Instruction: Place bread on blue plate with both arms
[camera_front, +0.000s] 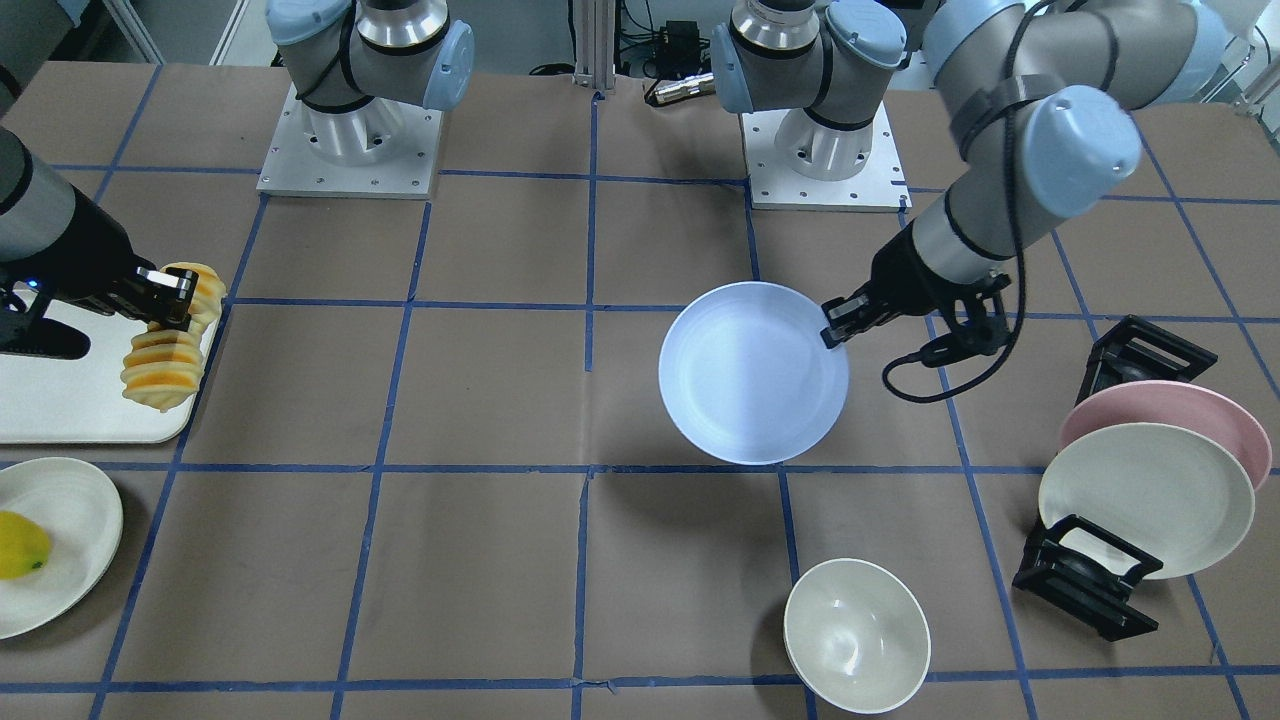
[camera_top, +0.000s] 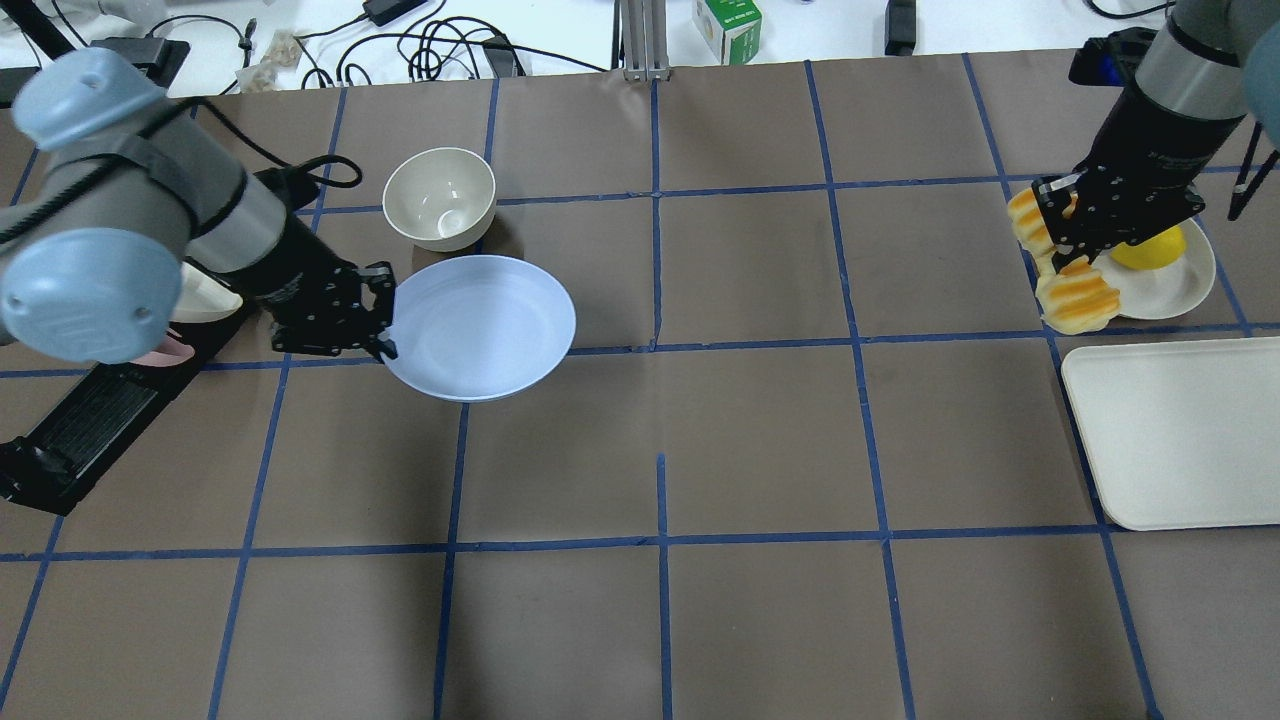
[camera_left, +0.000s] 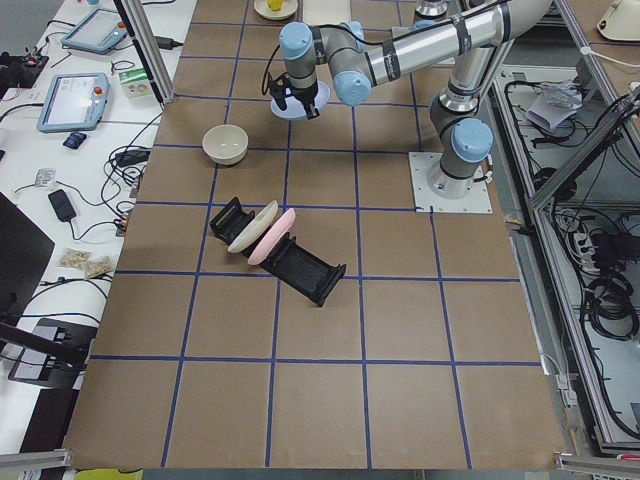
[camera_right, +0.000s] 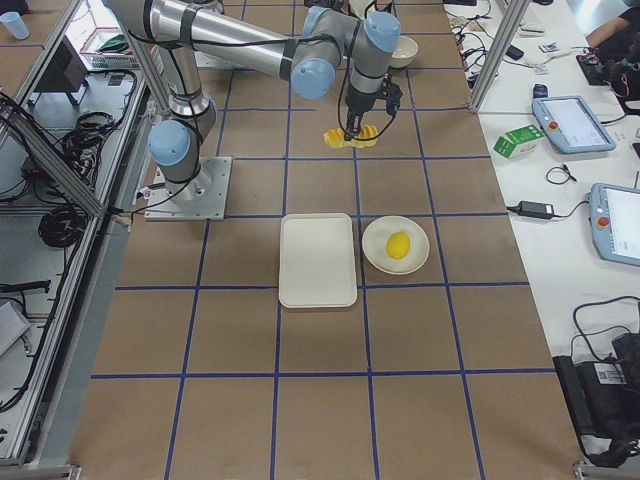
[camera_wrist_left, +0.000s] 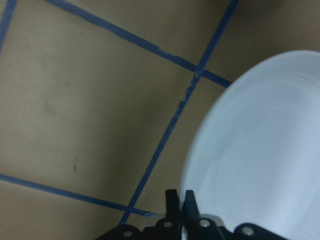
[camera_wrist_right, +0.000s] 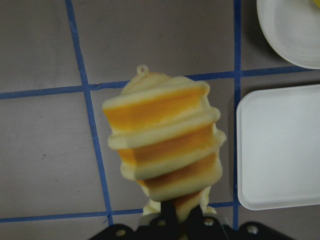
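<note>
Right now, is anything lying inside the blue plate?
Nothing: the blue plate is bare inside. Only the strip of rim pinched by the left pincer is covered. The bread hangs in the right pincer, far off.

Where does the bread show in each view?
Front-facing: bread at far left, mid-height, over the white tray's right edge.
Overhead: bread at far right, just above the tray's corner.
Exterior left: cannot be made out.
Exterior right: bread upper centre, above the tray.
Left wrist: not in it.
Right wrist: bread fills the centre, tray at right.
Shared landmark: the tray.
</note>
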